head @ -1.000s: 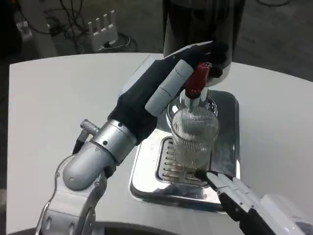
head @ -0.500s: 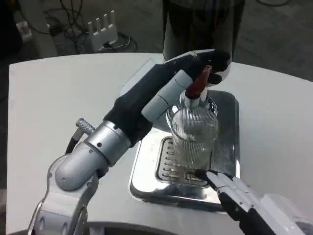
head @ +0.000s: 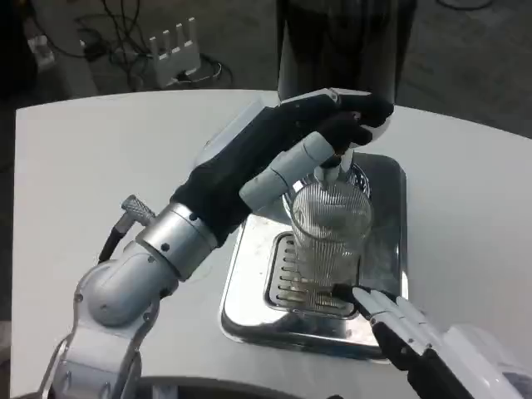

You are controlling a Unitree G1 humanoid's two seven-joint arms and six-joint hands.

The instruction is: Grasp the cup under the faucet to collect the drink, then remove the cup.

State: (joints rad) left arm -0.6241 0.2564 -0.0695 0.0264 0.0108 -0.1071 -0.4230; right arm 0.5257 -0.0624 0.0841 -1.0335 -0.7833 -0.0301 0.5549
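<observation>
A clear ribbed cup (head: 331, 233) stands upright on the grille of a shiny metal drip tray (head: 246, 287), right under the faucet spout (head: 331, 172). My left hand (head: 291, 154) reaches in from the left above the cup, and its fingers wrap over the faucet's red lever, which they now hide. My right hand (head: 409, 334) lies low at the front right with its fingers stretched out and apart. Its fingertips (head: 356, 297) lie at the cup's base and hold nothing.
The dark drink dispenser (head: 341, 41) stands behind the tray at the table's far edge. The white table (head: 100, 166) stretches wide to the left and right of the tray. Cables and a white adapter (head: 174, 50) lie on the floor beyond.
My left hand has closed over the red lever, which showed between its fingers before. The left forearm has swung lower and to the left. The cup and right hand have hardly moved.
</observation>
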